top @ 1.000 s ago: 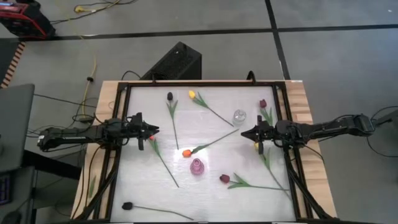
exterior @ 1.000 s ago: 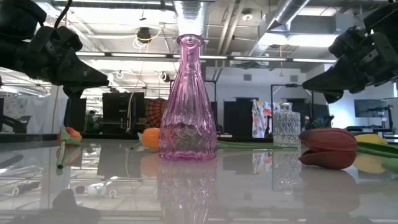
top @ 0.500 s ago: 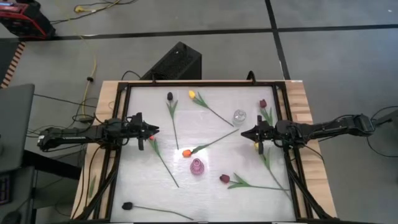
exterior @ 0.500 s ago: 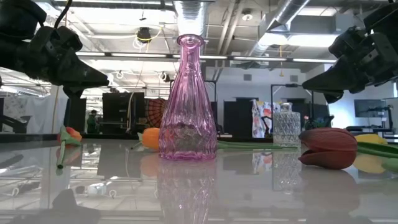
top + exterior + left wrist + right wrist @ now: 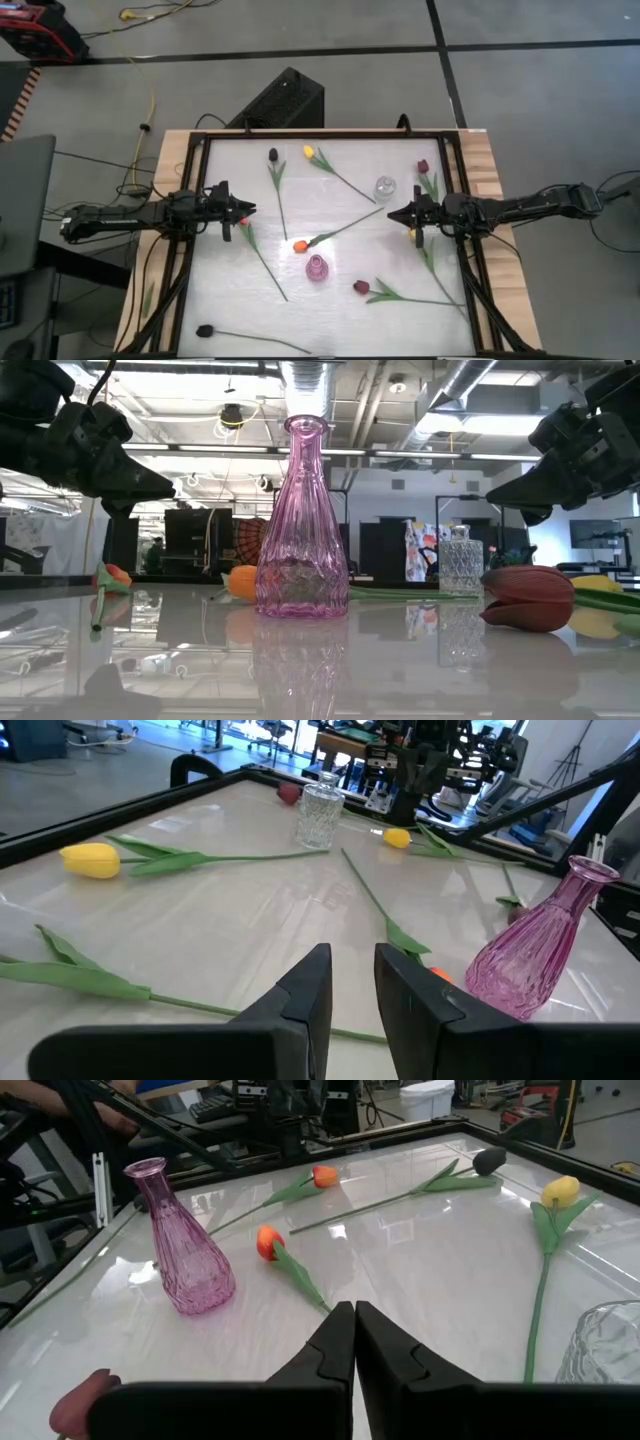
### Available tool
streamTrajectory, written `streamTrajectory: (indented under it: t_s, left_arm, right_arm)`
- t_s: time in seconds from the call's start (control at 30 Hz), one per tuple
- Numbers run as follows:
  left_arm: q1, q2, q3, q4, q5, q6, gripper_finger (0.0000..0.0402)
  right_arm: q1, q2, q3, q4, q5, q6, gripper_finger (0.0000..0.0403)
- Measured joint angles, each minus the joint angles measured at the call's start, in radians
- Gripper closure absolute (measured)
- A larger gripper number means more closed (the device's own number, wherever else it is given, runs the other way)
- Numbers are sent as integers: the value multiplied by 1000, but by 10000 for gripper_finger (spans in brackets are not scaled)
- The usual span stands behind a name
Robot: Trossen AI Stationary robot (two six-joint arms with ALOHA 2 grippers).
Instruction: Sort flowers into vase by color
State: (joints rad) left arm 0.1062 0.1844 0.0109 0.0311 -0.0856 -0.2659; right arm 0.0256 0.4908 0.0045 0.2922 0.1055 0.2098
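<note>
Looking from each wrist shows left fingers [image 5: 310, 995] slightly spread and right fingers [image 5: 340, 1345] pressed together, both empty

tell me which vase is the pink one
The vase near the table's middle, beside the orange tulip; the other vase farther back is clear glass.

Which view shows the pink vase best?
The low view: the pink vase stands upright, centre frame, empty. The high view shows only its top; both wrist views show it whole but off to one side.
</note>
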Motion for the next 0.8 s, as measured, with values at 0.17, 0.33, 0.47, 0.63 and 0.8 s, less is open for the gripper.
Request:
streamTrajectory:
  t_s: [0.17,0.33,0.47,0.63,0.8]
  left_arm:
    - [0,0,0,0,0,0,334]
    - [0,0,0,16,-41,44,334]
    - [0,-1,0,8,-53,35,334]
    - [-2,-1,0,4,23,-247,334]
    - [-5,1,0,-9,39,-278,334]
  right_arm:
    - [0,0,0,0,0,0,362]
    - [0,0,0,0,0,0,362]
    - [0,0,0,0,0,0,362]
    - [-17,0,0,5,52,-100,362]
    - [-26,0,2,84,54,81,362]
